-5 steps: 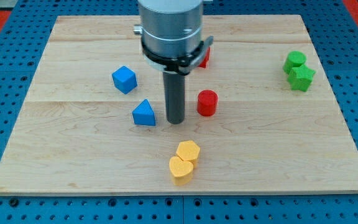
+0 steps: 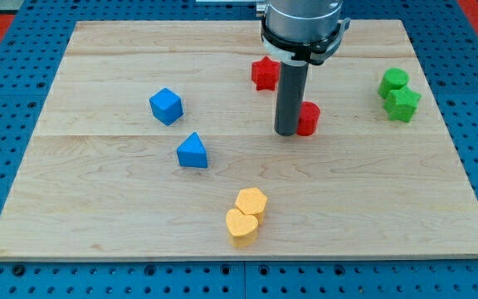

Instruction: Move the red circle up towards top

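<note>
The red circle stands right of the board's middle, partly hidden behind my rod. My tip rests on the board touching the circle's left side. A red star lies just above and to the left of the rod.
A blue cube and a blue triangle lie at the left of the middle. Two yellow blocks sit together near the view's bottom. Two green blocks sit together at the right. The wooden board lies on a blue pegboard.
My tip has moved right and up past the circle's earlier spot. The red circle has shifted right and slightly up. The red star, partly hidden before, now shows almost whole.
</note>
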